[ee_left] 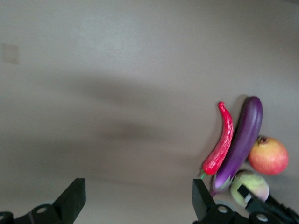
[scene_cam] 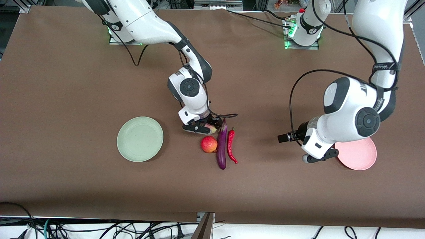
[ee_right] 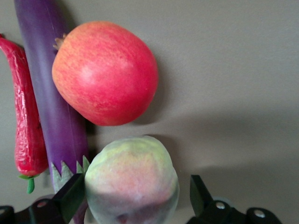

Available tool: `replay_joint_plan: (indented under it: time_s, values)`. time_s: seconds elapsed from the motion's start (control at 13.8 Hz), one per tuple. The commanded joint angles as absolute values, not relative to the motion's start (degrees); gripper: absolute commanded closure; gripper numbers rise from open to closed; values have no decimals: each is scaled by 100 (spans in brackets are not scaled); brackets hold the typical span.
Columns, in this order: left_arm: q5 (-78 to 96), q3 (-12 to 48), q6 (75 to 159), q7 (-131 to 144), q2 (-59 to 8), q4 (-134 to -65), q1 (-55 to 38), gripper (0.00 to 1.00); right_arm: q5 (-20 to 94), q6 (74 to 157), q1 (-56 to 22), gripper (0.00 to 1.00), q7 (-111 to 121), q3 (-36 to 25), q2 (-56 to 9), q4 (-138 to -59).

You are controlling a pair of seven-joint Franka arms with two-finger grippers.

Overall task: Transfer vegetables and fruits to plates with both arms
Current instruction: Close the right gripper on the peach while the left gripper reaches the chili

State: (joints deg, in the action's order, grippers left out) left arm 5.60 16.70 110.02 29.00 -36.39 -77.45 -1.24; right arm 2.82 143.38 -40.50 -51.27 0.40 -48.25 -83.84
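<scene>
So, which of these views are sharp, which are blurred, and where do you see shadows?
Front view: sharp and evenly lit, with soft shadows on the table under both arms. Left wrist view: hazy, a broad dark shadow band across the cloth; the chili pepper shines. Right wrist view: the peach between the open fingers is soft, the pomegranate clearer.

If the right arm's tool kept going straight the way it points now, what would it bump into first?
Most likely the peach: the right tool is open with the peach between its fingers, the pomegranate just past it.
</scene>
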Motion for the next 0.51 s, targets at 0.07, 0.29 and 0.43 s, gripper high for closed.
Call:
replay_joint_plan:
  time_s: [0.07, 0.29, 0.43]
  values:
    - [563, 1556, 11801, 3285, -4200, -7506, -684, 0, 185, 14493, -4104, 0, -5212, -9, -4922, -8358]
    - [545, 1180, 12514, 3849, -4622, -7471, -1316, 0, 185, 14511, -4096, 55, -5186, -9, -4948, -8376]
    - [545, 732, 12612, 4103, -4833, -7375, -1869, 0, 193, 14511, -4104, 59, -5203, -9, -4975, -8385]
